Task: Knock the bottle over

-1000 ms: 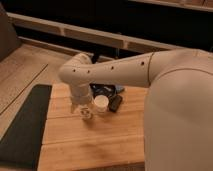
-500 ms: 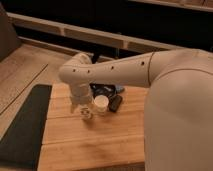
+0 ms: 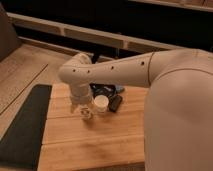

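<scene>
The bottle (image 3: 87, 114) is a small see-through thing with pale glints, standing on the wooden table (image 3: 90, 145) just left of and in front of the white paper cup (image 3: 101, 103). My gripper (image 3: 80, 106) hangs down from the white arm's wrist (image 3: 76, 75), right above and slightly left of the bottle, well clear of it. The wrist hides most of the gripper. A flat black oblong gadget (image 3: 115, 103) lies right of the cup.
A blue and dark object (image 3: 107, 90) lies behind the cup. A dark mat (image 3: 25, 125) lies on the floor left of the table. My white arm and body (image 3: 180, 110) fill the right. A wooden floor and a dark wall with rails are behind.
</scene>
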Available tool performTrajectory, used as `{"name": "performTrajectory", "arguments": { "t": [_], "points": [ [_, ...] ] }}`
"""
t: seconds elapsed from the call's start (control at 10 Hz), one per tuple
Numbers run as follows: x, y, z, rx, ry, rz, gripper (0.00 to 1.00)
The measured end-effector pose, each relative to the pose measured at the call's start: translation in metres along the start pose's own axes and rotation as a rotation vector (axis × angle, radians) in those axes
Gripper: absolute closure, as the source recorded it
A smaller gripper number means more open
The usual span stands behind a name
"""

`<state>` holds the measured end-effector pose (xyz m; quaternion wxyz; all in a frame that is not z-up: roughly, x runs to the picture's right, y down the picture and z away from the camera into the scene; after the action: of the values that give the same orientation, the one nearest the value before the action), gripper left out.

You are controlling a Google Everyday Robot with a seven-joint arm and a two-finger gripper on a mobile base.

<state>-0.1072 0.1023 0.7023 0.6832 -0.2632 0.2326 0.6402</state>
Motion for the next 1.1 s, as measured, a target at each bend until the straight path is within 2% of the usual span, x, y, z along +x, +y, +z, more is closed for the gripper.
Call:
{"name": "performTrajectory", "arguments": {
  "t": [0.4, 0.6, 0.7, 0.9, 1.1],
  "points": [
    [0.000, 0.001, 0.001, 0.001, 0.002, -0.006, 0.35],
    [0.009, 0.029, 0.011, -0.007, 0.031, -0.088, 0.35],
    [0.017, 0.051, 0.023, -0.010, 0.067, -0.151, 0.35],
    [0.019, 0.058, 0.036, 0.002, 0.110, -0.184, 0.35],
    [0.010, 0.055, 0.046, 0.019, 0.147, -0.190, 0.35]
  ]
}}
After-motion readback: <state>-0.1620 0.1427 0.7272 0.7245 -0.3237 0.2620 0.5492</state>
